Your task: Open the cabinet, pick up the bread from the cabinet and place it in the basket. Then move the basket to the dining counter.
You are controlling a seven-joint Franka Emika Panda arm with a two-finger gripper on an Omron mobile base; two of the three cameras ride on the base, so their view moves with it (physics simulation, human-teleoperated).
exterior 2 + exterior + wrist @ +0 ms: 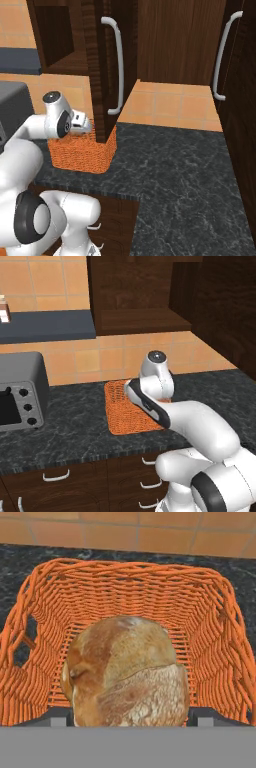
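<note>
A: How many? One bread (125, 669), one basket (210, 627)

B: Hand view: gripper (128, 716) wide, its dark tips flanking the bread, over the basket. Right base view adds the open cabinet (105, 75) door

The round tan-brown crusty loaf of bread (127, 669) sits between the pincer's dark fingertips (205, 716), both visible. The white arm hides the near part of the orange woven wicker basket (125, 413) beneath the pincer.
</note>
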